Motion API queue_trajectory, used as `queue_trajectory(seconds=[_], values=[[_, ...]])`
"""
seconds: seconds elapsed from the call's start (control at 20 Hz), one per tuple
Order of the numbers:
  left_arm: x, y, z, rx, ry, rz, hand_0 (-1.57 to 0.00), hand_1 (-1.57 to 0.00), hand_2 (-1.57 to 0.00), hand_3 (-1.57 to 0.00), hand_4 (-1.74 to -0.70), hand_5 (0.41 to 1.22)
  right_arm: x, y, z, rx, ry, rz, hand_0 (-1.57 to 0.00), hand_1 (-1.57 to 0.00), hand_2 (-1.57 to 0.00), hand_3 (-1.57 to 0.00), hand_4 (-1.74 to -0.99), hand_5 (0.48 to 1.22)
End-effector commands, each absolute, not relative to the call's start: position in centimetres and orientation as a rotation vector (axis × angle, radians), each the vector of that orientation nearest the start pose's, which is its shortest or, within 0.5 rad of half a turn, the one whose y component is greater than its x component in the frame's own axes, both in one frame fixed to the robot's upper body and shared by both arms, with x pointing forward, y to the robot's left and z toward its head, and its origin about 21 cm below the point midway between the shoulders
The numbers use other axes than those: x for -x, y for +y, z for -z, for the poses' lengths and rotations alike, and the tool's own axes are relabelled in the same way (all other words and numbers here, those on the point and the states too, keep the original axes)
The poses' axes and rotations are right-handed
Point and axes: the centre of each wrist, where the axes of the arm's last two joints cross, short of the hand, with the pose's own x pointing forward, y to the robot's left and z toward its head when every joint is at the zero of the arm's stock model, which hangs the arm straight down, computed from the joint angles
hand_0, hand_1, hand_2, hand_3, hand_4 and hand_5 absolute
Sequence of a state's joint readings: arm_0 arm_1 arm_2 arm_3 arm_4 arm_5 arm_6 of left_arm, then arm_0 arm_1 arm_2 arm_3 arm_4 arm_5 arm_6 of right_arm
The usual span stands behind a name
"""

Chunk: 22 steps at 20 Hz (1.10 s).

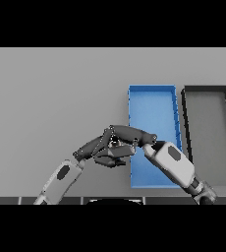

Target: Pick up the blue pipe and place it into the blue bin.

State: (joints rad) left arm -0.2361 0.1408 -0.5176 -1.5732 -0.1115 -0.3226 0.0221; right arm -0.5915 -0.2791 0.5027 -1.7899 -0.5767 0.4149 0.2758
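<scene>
Grey tabletop (51,93), seen from above. Blue bin (153,106) lies right of centre, long axis running near to far, its inside bare where visible. Just right of it, almost touching, a black bin (208,133) of like shape, grey inside.

Left arm enters from the lower left; left hand (93,149) reaches up and right, ending just left of the blue bin's left wall. Right arm enters from the lower right and crosses over the near part of the blue bin; right hand (127,135) extends leftward past the bin's left wall. The two hands meet over the tabletop, the right hand's fingers lying above and across the left hand's.

Fingers of both hands overlap in one dark cluster; cannot tell whether either hand is wide, narrow or holding anything. A small pale speck shows in the middle of the cluster; cannot tell what it is.

Blue pipe: cannot be made out anywhere; if between the hands, it is hidden.
</scene>
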Motion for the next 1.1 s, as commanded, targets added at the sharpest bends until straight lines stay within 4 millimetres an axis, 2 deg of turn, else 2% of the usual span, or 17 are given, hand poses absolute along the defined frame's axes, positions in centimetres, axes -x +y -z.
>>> queue_trajectory(seconds=[0.0, 0.2, 0.4, 0.5, 0.6, 0.65, 0.8, 0.9, 1.05], values=[[-26.1, 11.5, -4.0, 0.433, -1.564, 0.991, -0.01, -0.01, -0.01, -0.01, -0.91, 0.541, -28.0, -10.4, -18.4, -0.962, -1.599, -1.074, -1.57, -1.57, -1.57, -1.57, -1.541, 1.221], [-25.9, 11.5, -3.8, 0.418, -1.520, 0.994, 0.00, 0.00, 0.00, 0.00, -0.92, 0.507, -28.7, -11.1, -22.4, -1.036, -1.557, -0.969, -1.57, -1.57, -1.57, -1.57, -1.659, 1.221], [-25.6, 11.3, -4.2, 0.424, -1.511, 1.006, 0.00, 0.00, 0.00, 0.00, -0.92, 0.503, -30.1, -12.8, -28.3, -1.131, -1.628, -0.828, -1.57, -1.57, -1.57, -1.57, -1.707, 1.141], [-25.6, 11.7, -4.2, 0.429, -1.524, 1.009, 0.00, 0.00, 0.00, 0.00, -0.91, 0.502, -31.2, -13.4, -30.8, -1.078, -1.727, -0.808, -1.57, -1.57, -1.57, -1.57, -1.720, 1.127], [-25.6, 11.4, -3.9, 0.423, -1.524, 1.018, 0.00, 0.00, 0.00, 0.00, -0.91, 0.499, -31.9, -14.3, -32.7, -1.026, -1.790, -0.739, -1.57, -1.57, -1.57, -1.57, -1.727, 1.113], [-25.9, 11.5, -4.1, 0.413, -1.524, 1.016, 0.00, 0.00, 0.00, 0.00, -0.90, 0.495, -32.8, -14.7, -33.9, -0.961, -1.818, -0.688, -1.57, -1.57, -1.57, -1.57, -1.730, 1.110], [-25.4, 12.2, -3.9, 0.447, -1.533, 1.005, 0.00, 0.00, 0.00, 0.00, -0.91, 0.491, -35.9, -17.2, -33.8, -0.798, -1.830, -0.552, -1.57, -1.57, -1.57, -1.57, -1.735, 1.131], [-25.4, 12.2, -4.0, 0.450, -1.537, 0.990, 0.00, 0.00, 0.00, 0.00, -0.91, 0.487, -37.4, -18.6, -32.7, -0.668, -1.794, -0.514, -1.57, -1.57, -1.57, -1.57, -1.737, 1.135], [-25.3, 12.7, -4.2, 0.441, -1.529, 0.987, 0.00, 0.00, 0.00, 0.00, -0.90, 0.489, -39.0, -21.0, -28.8, -0.555, -1.679, -0.387, -1.57, -1.57, -1.57, -1.57, -1.739, 1.120]])
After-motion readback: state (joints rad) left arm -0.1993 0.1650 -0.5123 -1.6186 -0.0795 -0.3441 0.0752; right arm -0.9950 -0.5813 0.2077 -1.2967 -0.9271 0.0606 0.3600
